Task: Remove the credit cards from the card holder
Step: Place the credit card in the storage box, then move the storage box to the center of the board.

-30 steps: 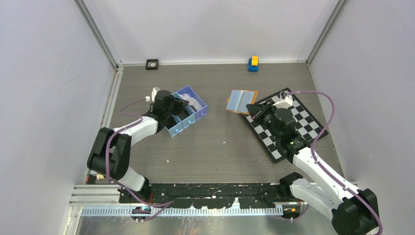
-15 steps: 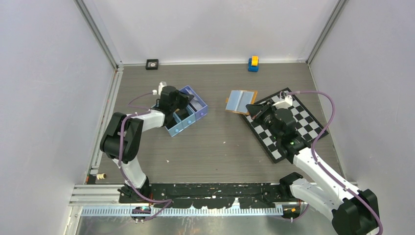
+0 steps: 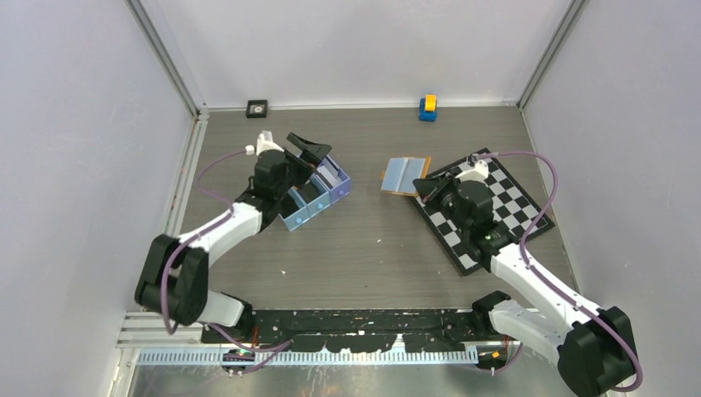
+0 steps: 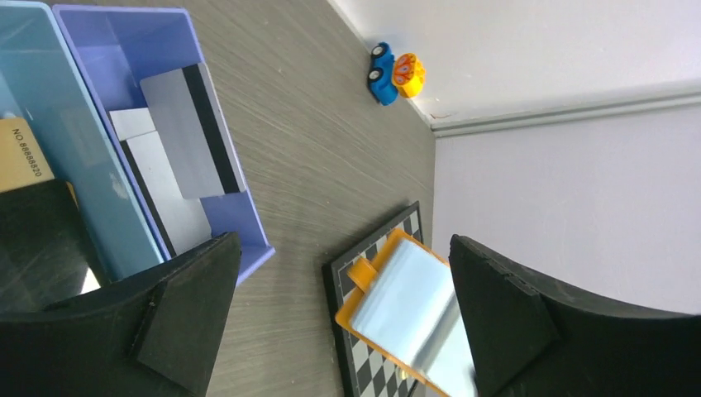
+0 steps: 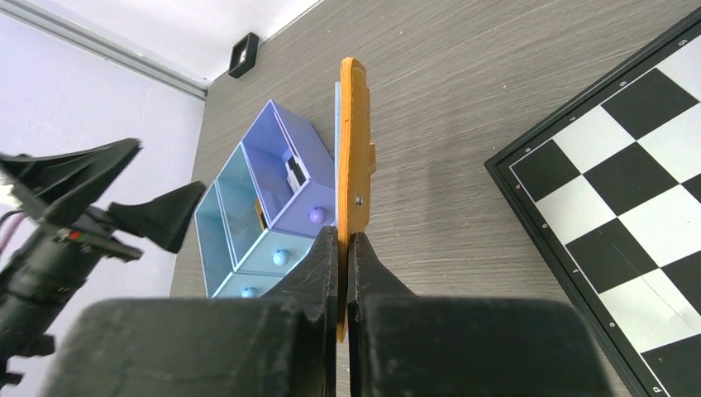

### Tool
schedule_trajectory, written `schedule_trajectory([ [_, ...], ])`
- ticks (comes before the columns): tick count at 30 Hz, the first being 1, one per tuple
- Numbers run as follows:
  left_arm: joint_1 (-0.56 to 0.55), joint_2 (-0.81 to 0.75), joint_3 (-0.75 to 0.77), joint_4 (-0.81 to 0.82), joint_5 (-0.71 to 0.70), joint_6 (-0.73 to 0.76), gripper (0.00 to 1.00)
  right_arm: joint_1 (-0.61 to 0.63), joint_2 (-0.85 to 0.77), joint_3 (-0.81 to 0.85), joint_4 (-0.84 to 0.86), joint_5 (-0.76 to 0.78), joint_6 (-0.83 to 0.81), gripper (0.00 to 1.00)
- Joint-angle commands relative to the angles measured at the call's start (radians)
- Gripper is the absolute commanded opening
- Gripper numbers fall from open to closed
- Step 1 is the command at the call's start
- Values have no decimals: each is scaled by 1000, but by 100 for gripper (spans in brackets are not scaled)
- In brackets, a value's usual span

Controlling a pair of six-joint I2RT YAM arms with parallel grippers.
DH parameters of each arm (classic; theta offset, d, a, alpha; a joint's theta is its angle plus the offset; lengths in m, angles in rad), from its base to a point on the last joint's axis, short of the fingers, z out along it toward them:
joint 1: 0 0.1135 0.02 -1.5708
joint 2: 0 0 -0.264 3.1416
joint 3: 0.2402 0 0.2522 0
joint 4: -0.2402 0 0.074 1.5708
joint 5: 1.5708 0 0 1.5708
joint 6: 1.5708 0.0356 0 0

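From above, the left gripper (image 3: 310,161) hangs over the far end of a blue three-compartment plastic tray (image 3: 307,207) on the grey wood-grain desk (image 3: 364,248), its jaws spread wide and holding nothing. Well to the right, the small orange leather-look card holder (image 3: 405,175) lies open with its pale inside up, just off the far-left corner of a black-and-white chessboard (image 3: 504,203). The right gripper (image 3: 426,187) is closed tight on the holder's right edge. A blue-and-yellow toy car (image 3: 427,107) and a small black square object (image 3: 257,107) sit by the back wall. In the left wrist view, the two black fingers (image 4: 186,318) stand far apart with desk, the card holder and part of the chessboard between them. Grey flat credit cards (image 4: 186,124) with dark stripes lie stacked in the tray's lavender end compartment. A tan card (image 4: 23,153) (printed with a number) lies in the light blue compartment beside it. The card holder shows beyond, overlapping the chessboard's corner. In the right wrist view, the card holder appears edge-on, a thin orange slab pinched between the two fingers, with a pale sheet against its left face. The tray and the open left gripper lie past it.
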Motion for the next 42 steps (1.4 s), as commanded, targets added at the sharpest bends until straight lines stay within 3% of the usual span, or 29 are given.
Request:
schedule_trajectory([
  [1, -16, -150, -71, -18, -80, 146, 100, -4, 28, 22, 107, -37, 9, 1],
  [5, -7, -174, -162, 110, -131, 205, 100, -4, 78, 76, 95, -62, 44, 1],
  [8, 29, -100, -145, 131, -42, 166, 79, -2, 179, 190, 55, -120, 12, 0],
  [10, 49, -64, -124, 134, 4, 149, 76, 7, 257, 274, 34, -133, -13, 0],
  [13, 54, -51, -81, 70, 20, 191, 67, 14, 345, 338, 42, -122, -45, 1],
  [19, 55, -94, -86, -43, -105, 221, 55, 33, 477, 458, 55, -125, -124, 1],
  [21, 55, -133, -70, -140, -186, 245, 58, 41, 492, 480, 25, -85, -154, 0],
  [23, 55, -176, -24, -279, -265, 303, 67, 43, 493, 470, 28, -61, -163, 0],
  [26, 55, -204, 55, -526, -410, 342, 70, 43, 472, 441, 43, -44, -156, 1],
  [34, 66, -111, 157, -915, -633, 171, 72, 43, 360, 349, 64, 48, -159, 1],
  [36, 78, -120, 138, -918, -650, 151, 62, 42, 348, 339, 65, 56, -158, 1],
  [41, 171, -166, 45, -857, -613, 101, 21, 41, 327, 322, 67, 71, -162, 1],
  [42, 191, -166, 30, -852, -611, 87, 7, 42, 324, 319, 67, 75, -163, 1],
])
